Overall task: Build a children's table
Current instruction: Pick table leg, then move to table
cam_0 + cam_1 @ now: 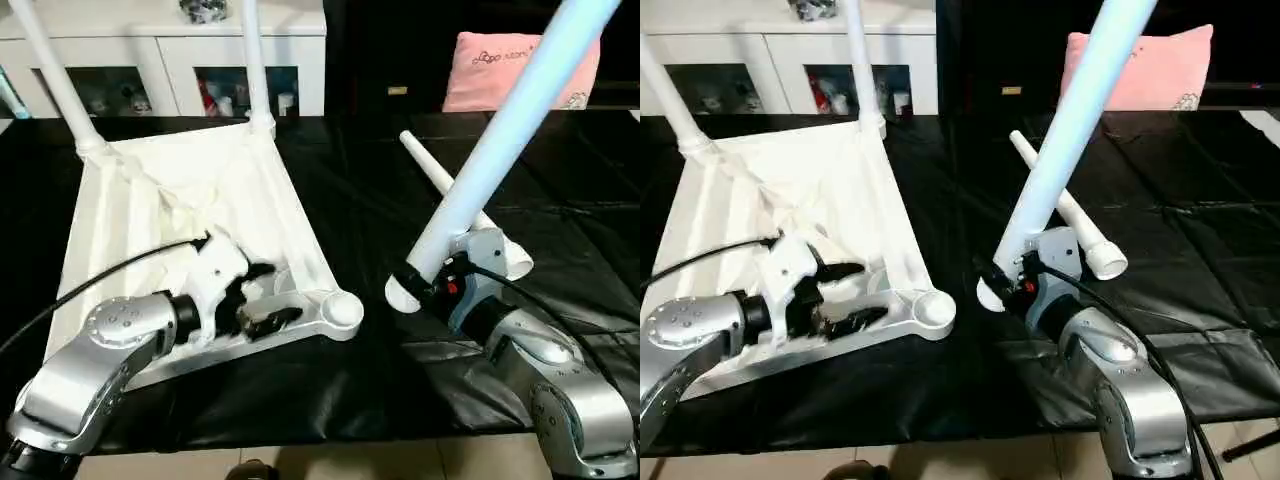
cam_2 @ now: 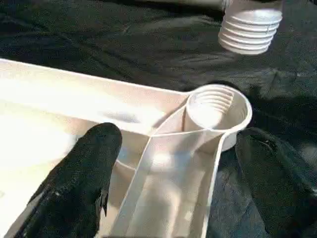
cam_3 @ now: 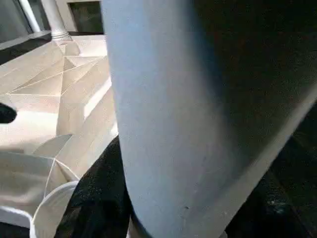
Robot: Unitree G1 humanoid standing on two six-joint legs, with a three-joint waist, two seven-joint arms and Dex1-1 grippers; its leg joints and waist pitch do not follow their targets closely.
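The white tabletop (image 1: 170,200) lies upside down on black cloth, ribs up. Two white legs (image 1: 55,80) (image 1: 253,60) stand in its far corners. Its near right corner socket (image 1: 343,310) is empty, and its inner thread shows in the left wrist view (image 2: 218,106). My left gripper (image 1: 272,295) is open, with one finger on each side of the tabletop's near rim beside that socket. My right gripper (image 1: 432,283) is shut on a third leg (image 1: 510,120). That leg is tilted, and its ribbed lower end (image 2: 251,29) hangs just right of the socket. Another leg (image 1: 430,170) lies on the cloth behind it.
A white glass-door cabinet (image 1: 160,60) stands behind the tabletop. A pink cushion (image 1: 500,70) lies at the back right. The black cloth (image 1: 350,180) covers the whole work surface, wrinkled at the right. Its front edge runs close under my forearms.
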